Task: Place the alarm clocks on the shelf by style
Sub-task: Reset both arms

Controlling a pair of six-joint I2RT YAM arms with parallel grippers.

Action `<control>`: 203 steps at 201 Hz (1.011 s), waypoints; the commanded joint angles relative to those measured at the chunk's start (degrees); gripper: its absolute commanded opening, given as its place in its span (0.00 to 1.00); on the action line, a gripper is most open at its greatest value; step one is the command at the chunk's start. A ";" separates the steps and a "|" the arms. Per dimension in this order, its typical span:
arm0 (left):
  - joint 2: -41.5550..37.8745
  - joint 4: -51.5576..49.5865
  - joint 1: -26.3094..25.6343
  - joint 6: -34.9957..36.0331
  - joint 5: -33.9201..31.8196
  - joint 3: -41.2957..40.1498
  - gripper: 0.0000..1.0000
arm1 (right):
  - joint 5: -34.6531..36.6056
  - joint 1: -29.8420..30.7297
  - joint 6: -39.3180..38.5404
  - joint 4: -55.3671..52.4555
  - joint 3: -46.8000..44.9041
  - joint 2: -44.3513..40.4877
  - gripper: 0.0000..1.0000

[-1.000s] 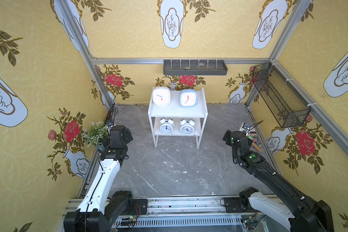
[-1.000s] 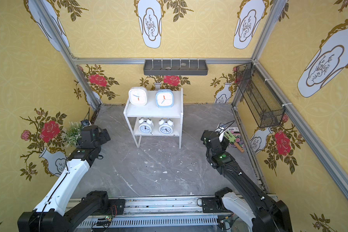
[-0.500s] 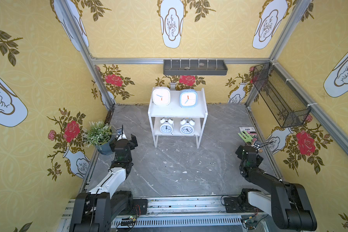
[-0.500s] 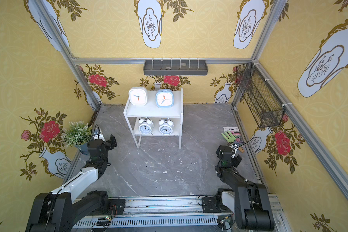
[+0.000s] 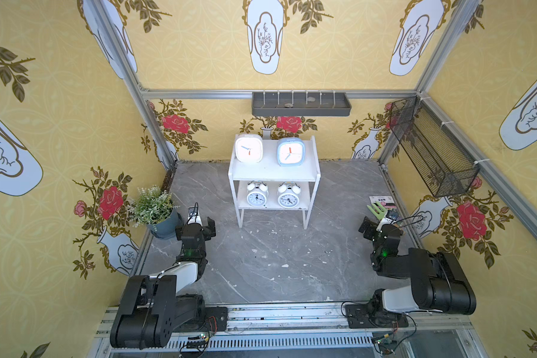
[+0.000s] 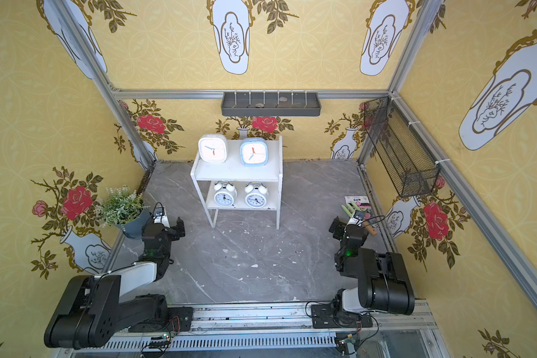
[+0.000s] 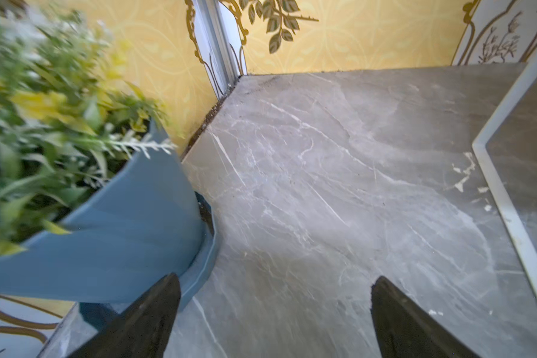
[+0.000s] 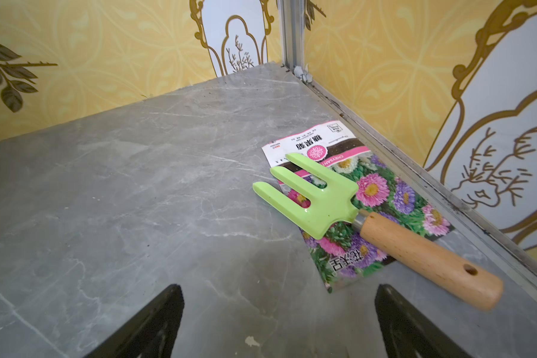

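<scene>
One grey marble tabletop (image 5: 276, 263) fills the middle of both top views. My two arms sit folded at its lower corners. The white two-tier shelf (image 5: 270, 172) stands at centre frame, close to the back wall. A potted plant (image 5: 154, 207) in a blue pot sits at the left edge, just beside my left gripper (image 5: 202, 223).

On the shelf's top board I see the white square clock (image 5: 249, 149) on the left and the light blue square clock (image 5: 290, 152) on the right. On the lower board the two twin-bell clocks (image 5: 257, 195) (image 5: 288, 196) stand side by side, faces toward me.

At the right edge a seed packet (image 8: 394, 192) lies flat with a green garden fork (image 8: 320, 195) resting across it, near my right gripper (image 8: 280, 288).

Both wrist views show the jaws spread wide over bare marble with nothing between them; the left gripper's fingers (image 7: 155, 310) are apart in the left wrist view, one of them close to the pot's saucer.
</scene>
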 commanded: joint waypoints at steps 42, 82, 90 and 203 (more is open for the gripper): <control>3.43 12.69 0.60 1.21 2.43 -1.24 0.99 | -0.20 0.59 -1.00 3.77 -0.02 0.16 0.98; 1.95 13.53 0.34 -0.04 -1.88 -2.46 0.99 | -0.17 0.56 -1.00 3.81 -0.03 0.20 0.98; 2.19 13.55 0.35 0.09 -1.73 -2.19 0.99 | -0.17 0.51 -1.03 3.78 -0.03 0.16 0.98; 2.66 14.61 -0.46 1.02 -2.23 -2.41 0.99 | -0.17 0.67 -0.99 3.81 -0.03 0.18 0.98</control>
